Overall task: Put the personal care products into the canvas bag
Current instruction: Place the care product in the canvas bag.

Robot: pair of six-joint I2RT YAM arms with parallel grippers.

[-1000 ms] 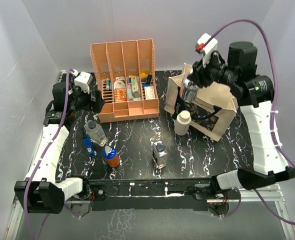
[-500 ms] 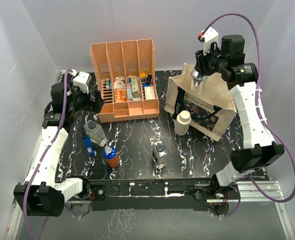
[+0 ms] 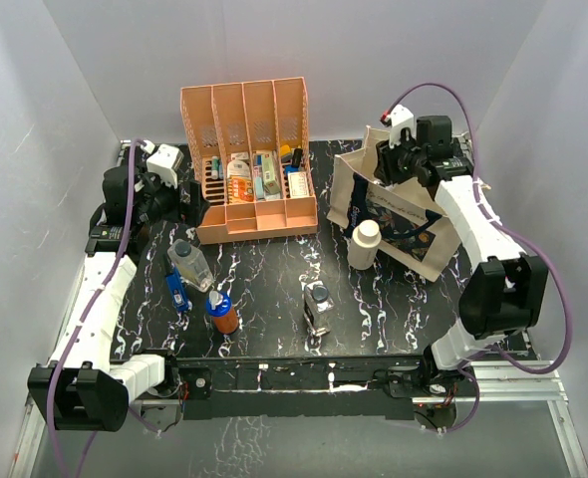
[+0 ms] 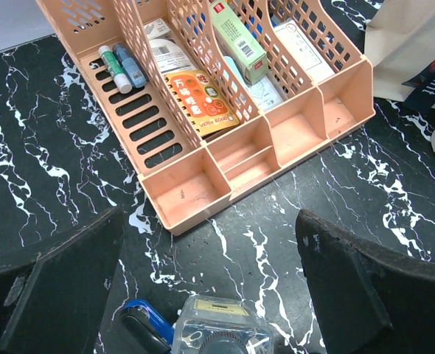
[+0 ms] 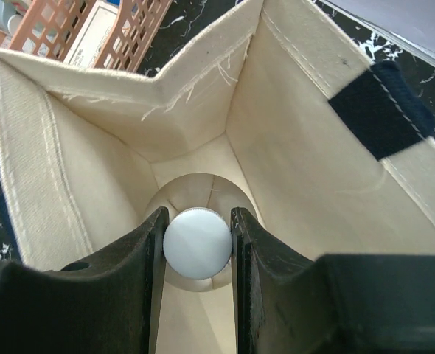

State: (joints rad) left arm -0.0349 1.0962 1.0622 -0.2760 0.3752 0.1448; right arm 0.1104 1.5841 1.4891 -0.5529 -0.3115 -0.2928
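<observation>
**Surface.** Black table (image 3: 274,279) with white marble veining, enclosed by plain white panels (image 3: 65,90) at the back and on both sides.

**Upper centre.** Orange file rack (image 3: 249,164), four slots, holding flat packs and pens. It stands between my left gripper and the bag.

**Upper right.** Canvas bag (image 3: 447,244), cream, upright, mouth open, with a navy strap (image 5: 380,110) at its rim.

**Held item.** White-topped bottle (image 5: 197,247), inside the bag's mouth. My right gripper (image 5: 197,215) is clamped on its cap, one finger pressed to each side. Canvas walls crowd close all round.

**Beside the bag, lower left of it.** White cylinder (image 3: 365,244), upright on the table.

**Lower centre.** Clear square bottle (image 3: 319,307) with a dark cap, standing alone.

**Lower left, a loose cluster.**
- Clear grey-capped bottle (image 3: 189,261)
- Small blue tool (image 3: 178,292)
- Orange-brown bottle (image 3: 221,312) with a blue cap

**Left gripper** (image 4: 210,221). Fingers are spread wide with nothing between them, above the table in front of the rack. The grey-capped bottle sits at the bottom edge of its wrist view.
</observation>
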